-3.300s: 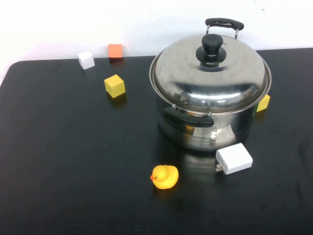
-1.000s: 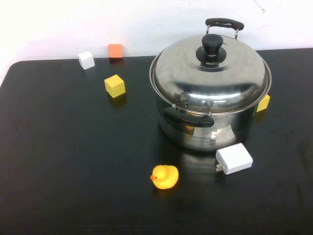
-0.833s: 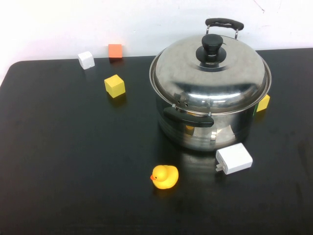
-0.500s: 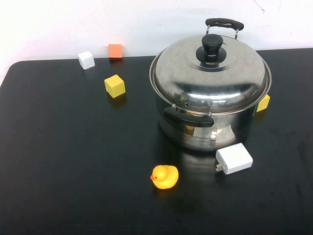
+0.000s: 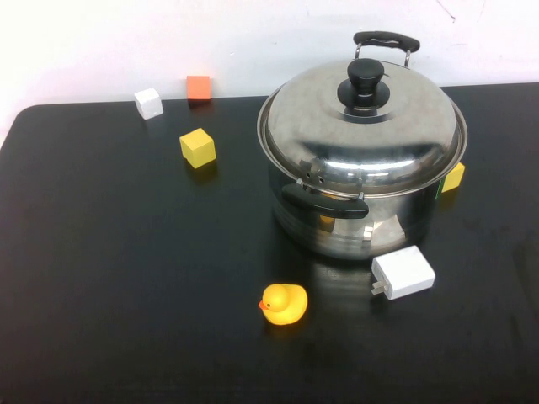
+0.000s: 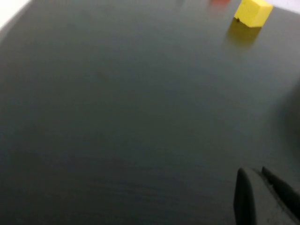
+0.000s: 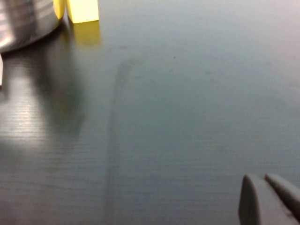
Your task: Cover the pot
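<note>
Pot [image 5: 358, 210] at right-centre of table [image 5: 126, 278], lid [image 5: 362, 130] seated on top. Left gripper [image 6: 262, 197] clenched, low over bare left tabletop. Right gripper [image 7: 269, 199] clenched, over right tabletop.

Left pincer [image 6: 262, 197], right pincer [image 7: 267, 199]: both closed.

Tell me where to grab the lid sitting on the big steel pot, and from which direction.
Grip the lid by its black knob, coming straight down from above. The knob stands upright at the dome's top, while the steel slopes smoothly away, offering little hold. The pot is already covered. Left gripper and right gripper sit low over bare table, jaws together, holding nothing.
</note>
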Robot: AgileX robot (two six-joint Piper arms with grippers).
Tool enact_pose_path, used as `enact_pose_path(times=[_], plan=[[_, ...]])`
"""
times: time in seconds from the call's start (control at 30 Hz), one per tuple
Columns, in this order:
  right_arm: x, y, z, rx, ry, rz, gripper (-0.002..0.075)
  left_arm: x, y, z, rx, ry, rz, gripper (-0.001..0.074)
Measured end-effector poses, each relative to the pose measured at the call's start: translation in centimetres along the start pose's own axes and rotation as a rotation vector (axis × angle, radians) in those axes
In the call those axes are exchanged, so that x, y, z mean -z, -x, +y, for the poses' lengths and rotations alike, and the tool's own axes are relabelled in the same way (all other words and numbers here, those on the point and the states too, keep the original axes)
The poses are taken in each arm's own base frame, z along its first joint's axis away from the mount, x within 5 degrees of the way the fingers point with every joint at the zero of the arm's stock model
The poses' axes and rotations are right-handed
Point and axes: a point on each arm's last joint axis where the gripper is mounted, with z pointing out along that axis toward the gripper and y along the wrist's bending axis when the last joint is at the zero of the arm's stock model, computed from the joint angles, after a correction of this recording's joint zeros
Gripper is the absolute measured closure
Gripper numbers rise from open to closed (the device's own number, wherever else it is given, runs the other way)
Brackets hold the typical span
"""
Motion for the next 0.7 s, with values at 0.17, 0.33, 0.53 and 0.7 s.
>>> enact_pose_path(times=[0.17, 0.33, 0.53, 0.7], plan=[[0.0, 0.0, 0.0, 0.0, 0.0, 0.0, 0.0728, 0.0, -0.03, -0.04, -0.1, -0.005, 0.003, 0.0735], [0.0, 0.0, 0.0, 0.0, 0.0, 0.0, 0.0728, 0.0, -0.05, -0.08, -0.111, -0.009, 0.005, 0.0735], [0.0, 0.0, 0.0, 0.0, 0.0, 0.0, 0.0728, 0.0, -0.05, -0.09, -0.111, -0.01, 0.005, 0.0736], [0.0, 0.0, 0.0, 0.0, 0.0, 0.0, 0.0728, 0.0, -0.05, -0.09, -0.111, -0.01, 0.005, 0.0735]])
